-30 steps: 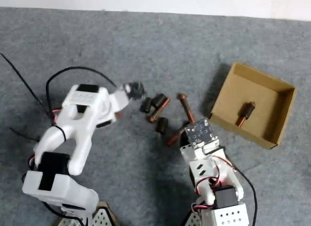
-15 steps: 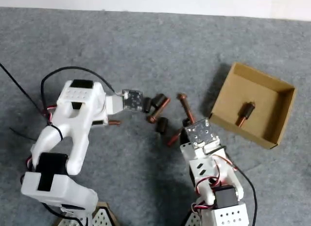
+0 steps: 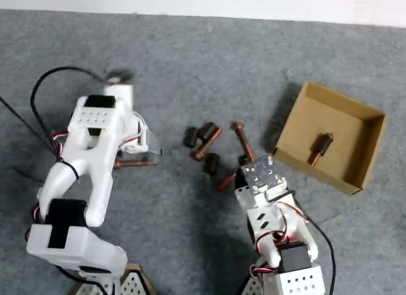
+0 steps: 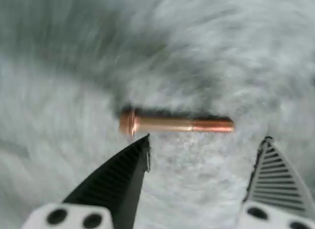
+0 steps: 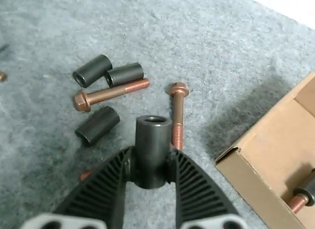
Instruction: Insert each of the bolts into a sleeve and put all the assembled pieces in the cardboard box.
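A lone copper bolt (image 4: 174,124) lies flat on the grey carpet, and my left gripper (image 4: 204,145) hangs open just above it without touching. From above, this bolt (image 3: 134,162) lies by the left gripper (image 3: 144,152), left of the loose parts. My right gripper (image 5: 151,177) is shut on a black sleeve (image 5: 152,145) held upright, near the box's corner (image 3: 244,163). Loose sleeves (image 5: 92,70) (image 5: 125,74) (image 5: 98,125) and bolts (image 5: 110,93) (image 5: 177,113) lie beyond it. The cardboard box (image 3: 365,117) holds one assembled piece (image 3: 320,148).
One more bolt (image 3: 225,179) lies partly under the right gripper. The box's near wall (image 5: 266,179) stands close beside the held sleeve. Black cables (image 3: 51,85) loop around the left arm. Open carpet stretches towards the far wall and the front left.
The left arm has drawn back from the cluster of sleeves, turned its wrist and now points down over the lone bolt. The right arm has not moved.
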